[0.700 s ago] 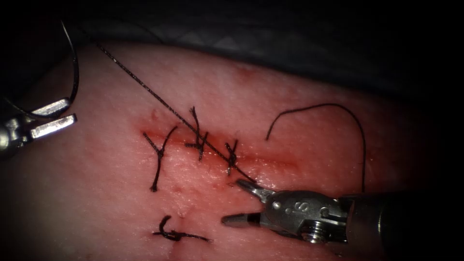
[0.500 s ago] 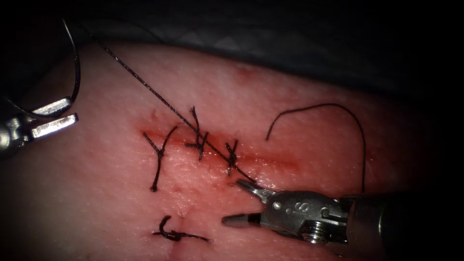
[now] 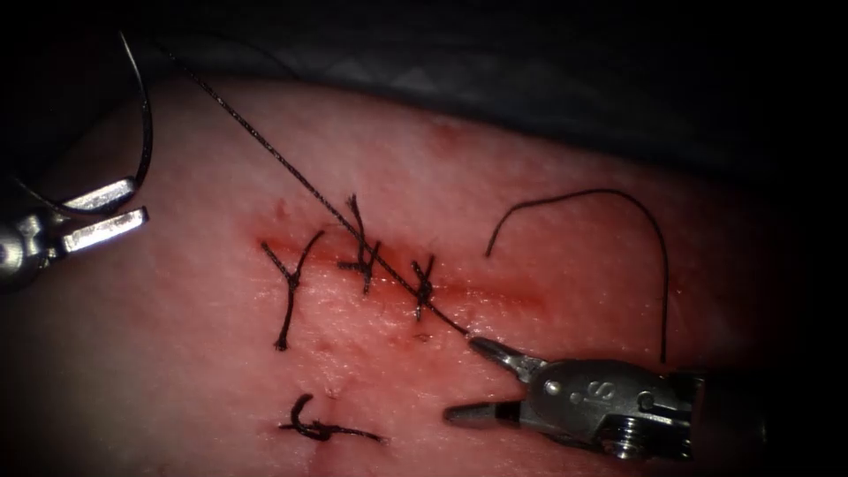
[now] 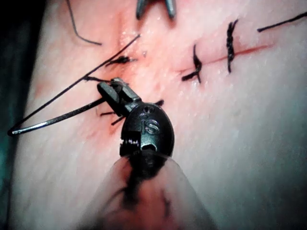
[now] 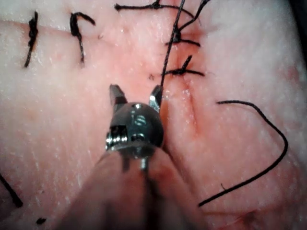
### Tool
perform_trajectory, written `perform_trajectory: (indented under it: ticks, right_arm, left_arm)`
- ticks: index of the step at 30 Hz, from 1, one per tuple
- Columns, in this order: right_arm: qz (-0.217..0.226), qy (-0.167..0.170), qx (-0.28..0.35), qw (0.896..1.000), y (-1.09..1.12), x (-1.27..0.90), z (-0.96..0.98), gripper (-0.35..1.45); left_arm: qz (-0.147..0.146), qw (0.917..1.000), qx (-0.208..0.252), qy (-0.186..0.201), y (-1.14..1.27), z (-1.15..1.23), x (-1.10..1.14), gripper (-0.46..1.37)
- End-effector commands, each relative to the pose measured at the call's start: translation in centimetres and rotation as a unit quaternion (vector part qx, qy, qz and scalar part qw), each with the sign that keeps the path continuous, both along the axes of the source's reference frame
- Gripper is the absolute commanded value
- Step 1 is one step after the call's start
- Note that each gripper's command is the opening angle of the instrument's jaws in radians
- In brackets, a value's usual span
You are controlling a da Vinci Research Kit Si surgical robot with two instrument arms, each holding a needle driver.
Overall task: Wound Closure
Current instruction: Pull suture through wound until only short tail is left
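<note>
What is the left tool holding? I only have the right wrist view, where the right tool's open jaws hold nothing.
Observer: The left tool has its jaws shut on the needle, roughly midway along its curve.
Operator: Is the needle in the tissue?
Observer: No. The endoscope view shows it clear of the tissue, left of the cut.
Operator: Where does the thread beside my right tool lead?
Observer: The thread runs straight from the cut up and left, and joins the needle's tail end.
</note>
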State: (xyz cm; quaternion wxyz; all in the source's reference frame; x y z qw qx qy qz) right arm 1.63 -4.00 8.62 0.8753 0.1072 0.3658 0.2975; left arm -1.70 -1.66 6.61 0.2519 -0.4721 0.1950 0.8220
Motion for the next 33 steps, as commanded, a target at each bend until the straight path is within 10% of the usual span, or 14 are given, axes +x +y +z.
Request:
perform_trajectory:
  ticks: [1,16,20,33]
  right_arm:
    - [0.002,-0.001,0.001,1.000,0.02,0.01,0.03,0.68]
    - [-0.006,-0.002,0.006,1.000,0.15,0.17,0.46,0.56]
    - [-0.026,0.001,0.020,0.999,0.13,0.19,0.48,-0.35]
    - [-0.074,0.006,0.022,0.997,0.14,0.20,0.13,-0.35]
  left_arm:
    - [0.003,1.0000,-0.002,-0.002,0.00,-0.02,0.00,-0.35]
    - [0.015,0.9994,-0.024,-0.019,-0.01,-0.26,-0.16,-0.35]
    - [0.020,0.9993,-0.026,-0.020,-0.02,-0.27,-0.19,-0.35]
    - [0.032,0.9987,-0.028,-0.027,-0.03,-0.23,-0.26,-0.35]
